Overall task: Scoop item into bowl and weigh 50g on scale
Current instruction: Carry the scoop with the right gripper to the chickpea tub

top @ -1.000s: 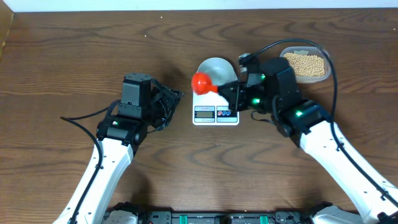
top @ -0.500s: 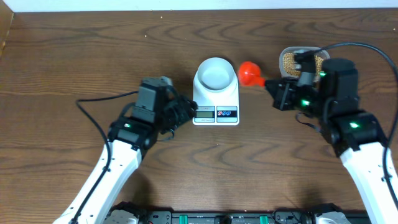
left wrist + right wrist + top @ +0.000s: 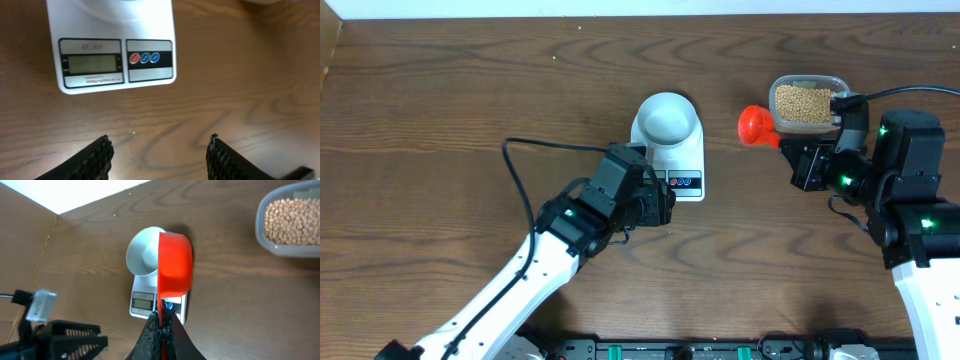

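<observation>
The white scale [image 3: 668, 172] stands mid-table with the pale bowl [image 3: 667, 118] on its platform; no beans show inside the bowl. The beans [image 3: 806, 103] fill a clear tub at the back right. My right gripper [image 3: 786, 146] is shut on the handle of a red scoop [image 3: 756, 126], held in the air between bowl and tub. In the right wrist view the scoop [image 3: 175, 262] is turned edge-on in front of the bowl [image 3: 142, 255]. My left gripper [image 3: 159, 145] is open and empty, low over the wood just in front of the scale's display [image 3: 91, 64].
The clear tub [image 3: 832, 84] sits close to the table's back edge, just behind my right arm. A black cable [image 3: 535, 147] from the left arm loops over the wood left of the scale. Red and blue buttons [image 3: 145, 58] sit beside the display.
My right gripper carried the red scoop from over the bowl rightwards to beside the tub. My left arm swung right to the front of the scale and its jaws opened wider.
</observation>
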Robot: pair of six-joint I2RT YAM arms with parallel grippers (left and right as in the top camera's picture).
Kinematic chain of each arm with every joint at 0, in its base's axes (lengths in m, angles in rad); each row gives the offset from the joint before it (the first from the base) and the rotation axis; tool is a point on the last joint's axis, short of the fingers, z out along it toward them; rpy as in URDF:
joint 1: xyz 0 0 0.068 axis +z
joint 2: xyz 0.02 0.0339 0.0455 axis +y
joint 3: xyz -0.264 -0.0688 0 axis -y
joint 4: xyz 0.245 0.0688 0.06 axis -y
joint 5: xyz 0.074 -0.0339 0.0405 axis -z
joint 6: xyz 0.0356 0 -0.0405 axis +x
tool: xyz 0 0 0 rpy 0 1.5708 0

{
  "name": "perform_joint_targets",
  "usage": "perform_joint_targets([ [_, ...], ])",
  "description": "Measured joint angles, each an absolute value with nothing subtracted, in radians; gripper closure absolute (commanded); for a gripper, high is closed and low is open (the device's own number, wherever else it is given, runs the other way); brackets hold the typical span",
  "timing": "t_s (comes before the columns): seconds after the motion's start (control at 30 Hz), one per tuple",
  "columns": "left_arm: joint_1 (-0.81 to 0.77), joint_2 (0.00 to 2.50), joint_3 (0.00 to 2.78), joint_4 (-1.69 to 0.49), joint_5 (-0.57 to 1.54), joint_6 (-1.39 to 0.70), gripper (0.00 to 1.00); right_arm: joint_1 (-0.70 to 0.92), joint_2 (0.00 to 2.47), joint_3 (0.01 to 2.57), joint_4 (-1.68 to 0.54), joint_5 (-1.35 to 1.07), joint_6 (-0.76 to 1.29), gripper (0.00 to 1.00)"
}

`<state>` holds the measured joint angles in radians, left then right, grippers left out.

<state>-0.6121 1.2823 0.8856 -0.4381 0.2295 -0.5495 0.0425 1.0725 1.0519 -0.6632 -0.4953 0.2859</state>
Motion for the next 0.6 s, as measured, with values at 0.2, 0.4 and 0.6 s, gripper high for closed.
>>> perform_joint_targets([
  [0.2, -0.613, 1.295, 0.886, -0.439, 0.218, -0.546, 0.30, 0.043, 1.073, 1.052, -0.649, -0.498, 0.278, 0.99],
  [0.4, -0.613, 1.295, 0.886, -0.445, 0.210, -0.544, 0.02, 0.043, 1.073, 1.052, -0.638, -0.498, 0.277, 0.99],
  [0.6, -0.613, 1.295, 0.886, -0.445, 0.210, -0.545, 0.02, 0.043, 1.073, 1.052, -0.635, -0.497, 0.277, 0.99],
])
